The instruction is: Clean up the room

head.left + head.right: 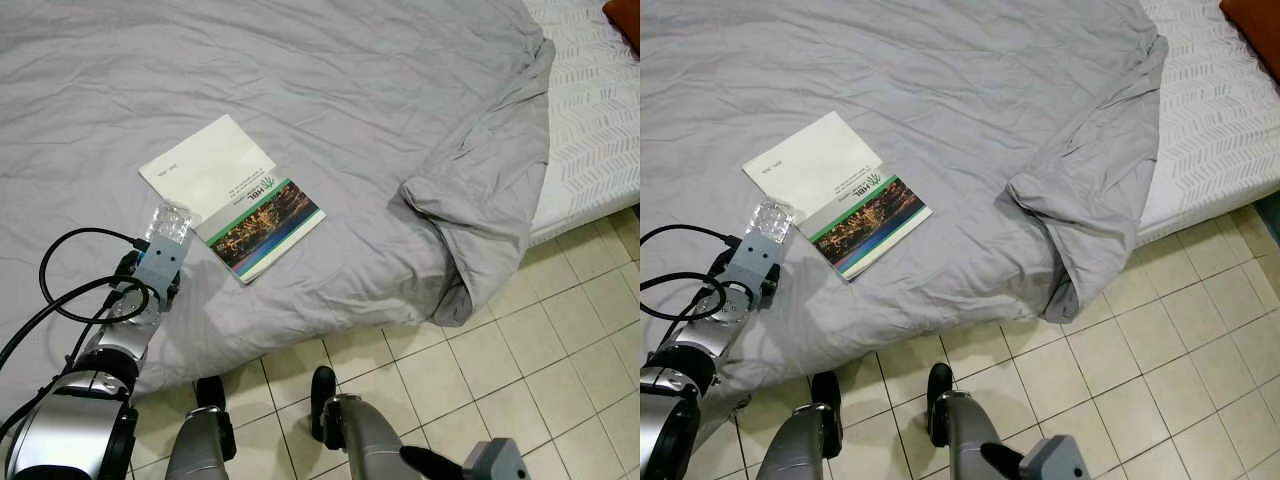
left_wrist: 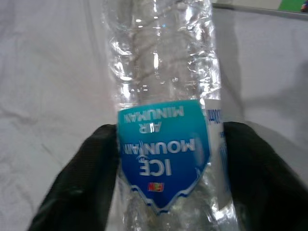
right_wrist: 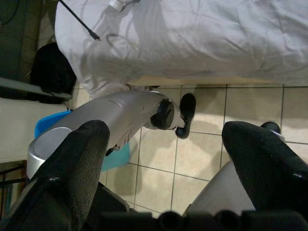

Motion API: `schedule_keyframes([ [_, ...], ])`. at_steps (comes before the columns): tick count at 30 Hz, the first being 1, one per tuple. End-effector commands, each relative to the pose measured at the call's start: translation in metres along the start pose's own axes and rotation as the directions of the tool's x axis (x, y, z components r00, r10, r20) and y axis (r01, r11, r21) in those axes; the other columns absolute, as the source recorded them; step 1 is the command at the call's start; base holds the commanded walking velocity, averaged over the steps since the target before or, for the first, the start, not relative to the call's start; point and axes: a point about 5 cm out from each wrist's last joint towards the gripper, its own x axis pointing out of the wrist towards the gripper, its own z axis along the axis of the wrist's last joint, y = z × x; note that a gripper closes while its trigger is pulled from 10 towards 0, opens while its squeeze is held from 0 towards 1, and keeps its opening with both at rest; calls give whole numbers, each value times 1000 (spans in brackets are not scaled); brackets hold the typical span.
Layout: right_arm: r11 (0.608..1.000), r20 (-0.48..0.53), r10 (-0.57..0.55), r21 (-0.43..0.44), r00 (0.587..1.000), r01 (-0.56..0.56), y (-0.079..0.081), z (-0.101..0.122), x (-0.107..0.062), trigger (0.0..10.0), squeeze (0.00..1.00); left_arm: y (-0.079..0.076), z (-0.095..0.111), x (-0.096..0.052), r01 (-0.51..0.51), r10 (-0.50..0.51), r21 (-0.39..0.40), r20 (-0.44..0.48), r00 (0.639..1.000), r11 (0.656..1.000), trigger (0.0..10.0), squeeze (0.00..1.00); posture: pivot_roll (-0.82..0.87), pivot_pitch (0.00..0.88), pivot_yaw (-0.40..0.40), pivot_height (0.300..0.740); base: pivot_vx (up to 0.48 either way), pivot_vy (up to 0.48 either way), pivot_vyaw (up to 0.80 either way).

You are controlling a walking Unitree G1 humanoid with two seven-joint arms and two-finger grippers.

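So my left gripper (image 2: 163, 163) is pinching a clear plastic water bottle (image 2: 163, 96) just above the grey blanket (image 1: 330, 90) on the bed, right beside a booklet (image 1: 235, 195). I'd keep the squeeze light, since thin plastic probably crumples, and lift straight up clear of the booklet. The left wrist view shows the blue label between my fingers (image 2: 82, 178); from the head the bottle's just a glint. My right gripper (image 3: 168, 159) hangs spread over the floor tiles (image 3: 202, 149).

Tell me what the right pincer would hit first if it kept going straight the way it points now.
Probably the robot's own silver leg, which lies right between the open fingers of the right pincer; past it is the tiled floor. Depth is hard to judge here.
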Motion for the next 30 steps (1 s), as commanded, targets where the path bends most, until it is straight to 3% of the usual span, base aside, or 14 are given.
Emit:
schedule_keyframes([
  [1,999,-39,10,32,999,-9,5,-4,-5,10000,0,-8,-26,-6,40,-39,5,-109,993,999,0,0,-371,632,-187,740,0,0,0],
  [6,999,-65,-1,48,998,4,5,-9,-7,10000,0,-5,-27,-5,32,-36,-42,-120,992,999,0,0,-369,632,-184,740,0,0,0],
  [13,999,-49,-9,39,999,11,-7,-14,9,10000,0,-1,-25,-5,15,-32,-199,-82,996,980,0,0,-290,552,-116,740,0,0,0],
  [15,999,-38,-23,36,999,25,-13,-15,15,10000,0,-1,-23,-6,26,-37,-211,-47,998,977,0,0,-265,513,-99,740,0,0,0],
  [19,997,37,-77,29,996,76,-39,-9,39,10000,0,-10,-12,-11,125,-93,-215,152,984,969,0,0,-176,405,-34,740,0,0,0],
  [20,996,65,-86,32,994,84,-45,-5,45,10000,0,-15,-15,-17,158,-114,-227,195,974,961,0,0,-137,346,-24,740,0,0,0],
  [22,995,81,-91,35,993,89,-50,-4,50,10000,0,-18,-18,-21,180,-128,-237,217,968,955,0,0,-126,330,-19,740,0,0,0],
  [23,995,118,-100,25,988,97,-61,-1,65,10000,0,-28,-22,-38,221,-143,-269,280,949,937,0,0,-48,223,10,740,0,0,0],
  [24,995,118,-100,25,988,97,-61,-1,65,10000,0,-28,-22,-38,221,-143,-269,280,949,937,0,0,-48,223,10,740,0,0,0],
  [26,994,152,-113,8,982,113,-70,3,76,10000,0,-33,-21,-59,233,-126,-309,329,936,922,0,0,-24,175,15,740,0,0,0],
  [27,994,152,-113,8,982,113,-70,3,76,10000,0,-33,-21,-59,233,-126,-309,329,936,922,0,0,-24,175,15,740,0,0,0],
  [28,985,215,-168,-5,962,174,-85,10,90,10000,0,-41,-21,-70,247,-112,-367,351,930,897,0,0,22,96,19,740,0,0,0],
  [29,971,268,-218,-33,938,235,-97,16,101,10000,0,-50,-20,-79,256,-106,-372,379,919,892,0,0,44,58,18,740,0,0,0],
  [30,971,268,-218,-33,938,235,-97,16,101,10000,0,-50,-20,-79,256,-106,-372,379,919,892,0,0,44,58,18,740,0,0,0],
])
